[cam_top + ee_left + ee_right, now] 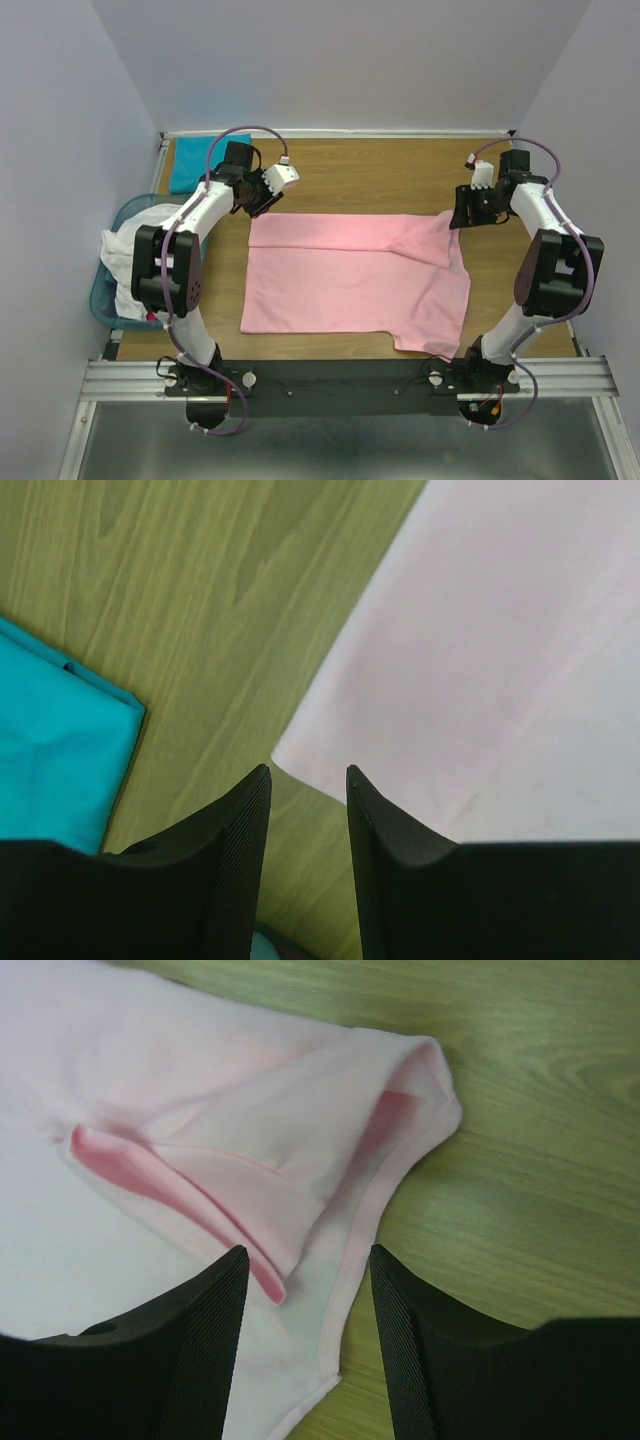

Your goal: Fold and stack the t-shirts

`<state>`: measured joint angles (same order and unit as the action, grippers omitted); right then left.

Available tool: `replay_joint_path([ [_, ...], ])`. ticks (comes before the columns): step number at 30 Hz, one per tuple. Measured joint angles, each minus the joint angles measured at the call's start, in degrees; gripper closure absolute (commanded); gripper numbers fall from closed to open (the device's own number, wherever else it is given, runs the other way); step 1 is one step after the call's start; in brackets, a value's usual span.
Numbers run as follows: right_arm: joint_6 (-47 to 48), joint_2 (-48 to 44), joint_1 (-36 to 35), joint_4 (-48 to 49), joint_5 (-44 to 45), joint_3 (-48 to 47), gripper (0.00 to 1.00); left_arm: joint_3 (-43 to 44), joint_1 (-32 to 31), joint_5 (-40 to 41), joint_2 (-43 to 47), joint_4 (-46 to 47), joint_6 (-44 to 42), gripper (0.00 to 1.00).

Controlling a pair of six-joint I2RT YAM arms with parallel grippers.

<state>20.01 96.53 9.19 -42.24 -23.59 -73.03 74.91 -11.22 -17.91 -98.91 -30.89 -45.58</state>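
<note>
Looks early: left pincer (308, 775), right pincer (308, 1252) spread, empty, over part-folded light pink cloth t-shirt (340, 280); teal cloth t-shirt (195, 165) folded left of both (white cloth t-shirts (125, 255) heaped in light-blue plastic basket (104, 298)).

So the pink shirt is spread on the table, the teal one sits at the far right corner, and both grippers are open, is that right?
Not quite: the teal shirt sits at the far left corner, as the top view shows. The pink shirt is spread on the table, and the left gripper and right gripper are both open.
</note>
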Motion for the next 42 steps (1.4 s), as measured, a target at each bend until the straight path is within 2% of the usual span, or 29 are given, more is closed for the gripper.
replay_joint_path([
  [8, -9.14, 7.1, 1.88, 0.63, -0.85, -3.32, 0.4, 4.15, 3.28, -0.11, -9.64, 2.4, 8.2, 0.57],
  [28, -19.69, 15.76, 1.88, 6.43, -1.51, -8.81, 0.48, 4.37, 4.35, -0.28, -14.03, 4.31, 13.9, 0.62],
  [29, -19.96, 15.98, 1.88, 6.56, -1.49, -8.94, 0.5, 4.37, 4.35, -0.28, -14.14, 4.48, 13.97, 0.63],
  [31, -20.39, 16.59, 1.88, 7.06, -1.46, -9.09, 0.64, 4.37, 4.35, -0.28, -14.6, 4.85, 14.23, 0.69],
  [32, -20.79, 16.79, 1.88, 7.19, -1.44, -9.09, 0.71, 4.37, 4.35, -0.26, -14.88, 4.98, 14.25, 0.72],
  [33, -20.94, 17.05, 1.88, 7.34, -1.4, -9.09, 0.86, 4.37, 4.35, -0.24, -15.21, 5.11, 14.4, 0.78],
  [35, -21.55, 17.27, 1.88, 7.52, -1.25, -9.09, 0.99, 4.37, 4.35, -0.17, -15.69, 5.6, 14.82, 0.85],
  [38, -21.05, 17.16, 2.01, 7.89, -0.63, -9.05, 0.99, 4.37, 4.52, 0.0, -15.8, 6.19, 15.32, 1.0],
  [42, -20.0, 16.28, 2.84, 7.98, 0.98, -7.93, 0.99, 4.37, 4.94, 0.17, -15.98, 6.82, 16.22, 1.0],
])
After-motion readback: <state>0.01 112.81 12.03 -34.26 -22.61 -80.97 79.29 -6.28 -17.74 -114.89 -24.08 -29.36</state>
